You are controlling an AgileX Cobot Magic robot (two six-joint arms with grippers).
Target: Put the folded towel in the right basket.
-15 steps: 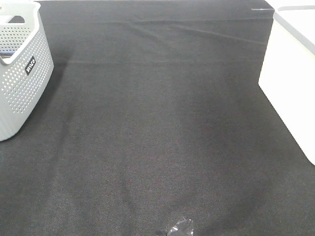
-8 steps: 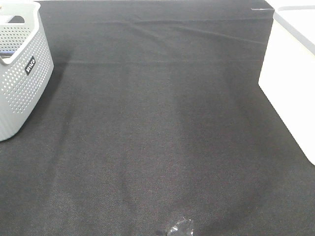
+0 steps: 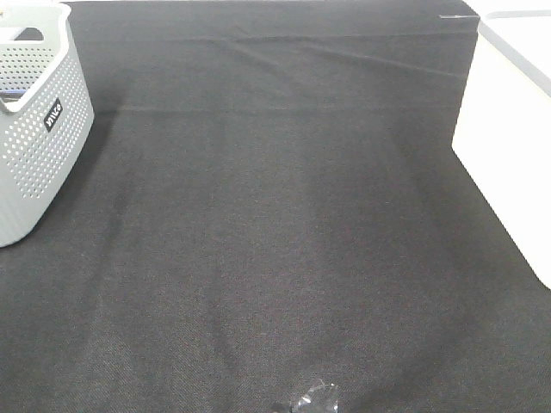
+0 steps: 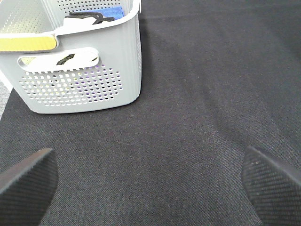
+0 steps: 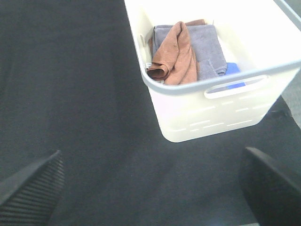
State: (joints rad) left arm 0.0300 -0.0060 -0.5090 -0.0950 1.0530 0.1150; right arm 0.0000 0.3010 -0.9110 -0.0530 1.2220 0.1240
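The right basket [image 5: 207, 110] is white with a grey rim; it shows at the right edge of the exterior high view [image 3: 508, 129]. Inside it, in the right wrist view, a brown towel [image 5: 175, 54] lies loosely over a folded grey-purple towel [image 5: 207, 44], with something blue [image 5: 233, 70] beside them. My right gripper [image 5: 150, 188] is open and empty, above the black cloth in front of the basket. My left gripper [image 4: 150, 183] is open and empty, above the cloth near the grey basket. Neither gripper shows in the exterior high view.
A grey perforated basket [image 3: 39, 138] stands at the far left; the left wrist view [image 4: 89, 82] shows blue, black and yellow items inside it. A black cloth [image 3: 275, 215] covers the table. A small shiny scrap [image 3: 308, 398] lies at the front edge.
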